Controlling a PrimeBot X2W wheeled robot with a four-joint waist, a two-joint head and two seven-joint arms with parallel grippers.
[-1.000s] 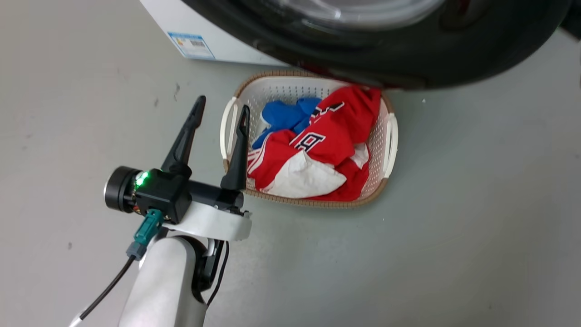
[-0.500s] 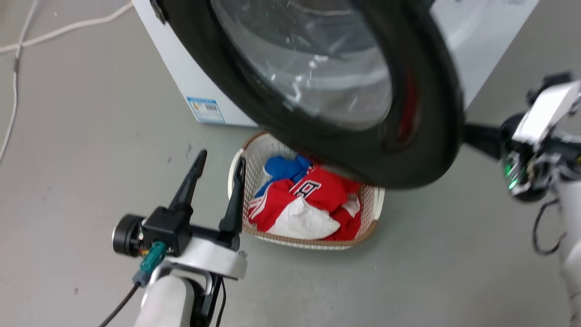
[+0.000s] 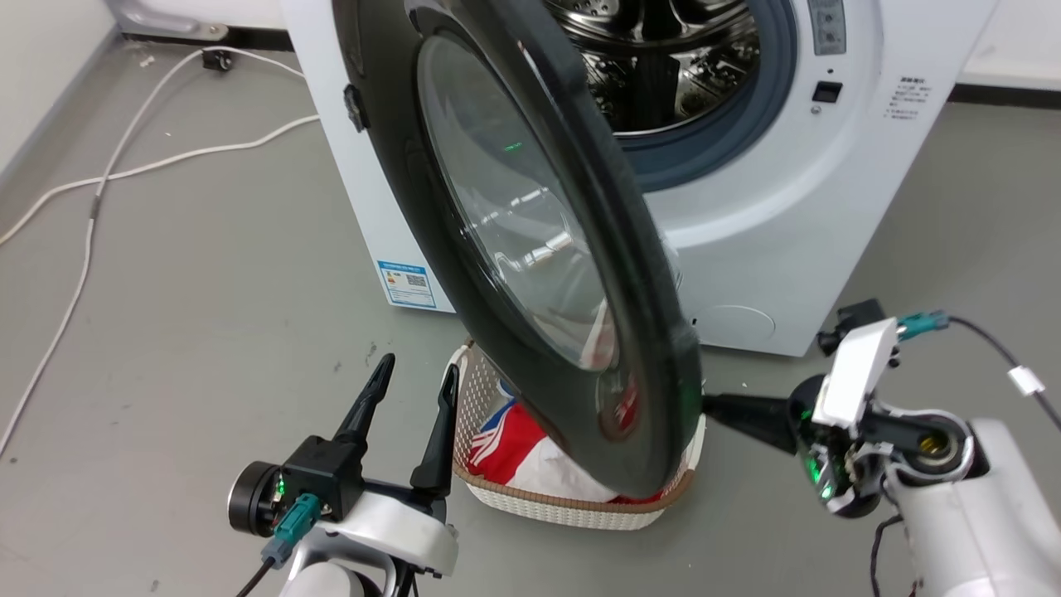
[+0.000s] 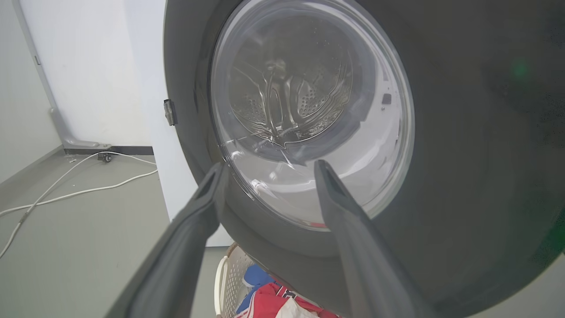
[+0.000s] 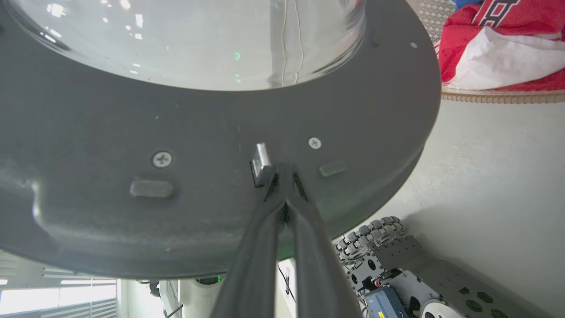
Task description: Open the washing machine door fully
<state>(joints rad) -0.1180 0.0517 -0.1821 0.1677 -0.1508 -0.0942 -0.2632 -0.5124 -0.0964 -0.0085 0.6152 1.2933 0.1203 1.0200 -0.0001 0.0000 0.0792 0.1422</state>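
Note:
The white washing machine [image 3: 771, 232] stands with its steel drum [image 3: 663, 58] exposed. Its round black door [image 3: 506, 232] is swung partly out, edge toward me, over the basket. In the right wrist view my right gripper [image 5: 284, 170] is shut, its tips pressed against the door's [image 5: 198, 145] inner face beside a small metal latch [image 5: 260, 159]. From the head view the right gripper [image 3: 721, 408] reaches left behind the door's lower edge. My left gripper [image 3: 414, 377] is open and holds nothing, left of the basket. In its own view the left gripper [image 4: 270, 168] faces the door's [image 4: 463, 154] glass window without touching it.
A white woven laundry basket [image 3: 572, 506] with red, white and blue clothes sits on the grey floor under the door. White cables [image 3: 124, 170] trail across the floor at the left. My wheeled base [image 5: 388, 265] shows under the door's edge.
The head camera has tilted up, bringing the drum, the machine's front and my right gripper into view. The left gripper stays open beside the basket.

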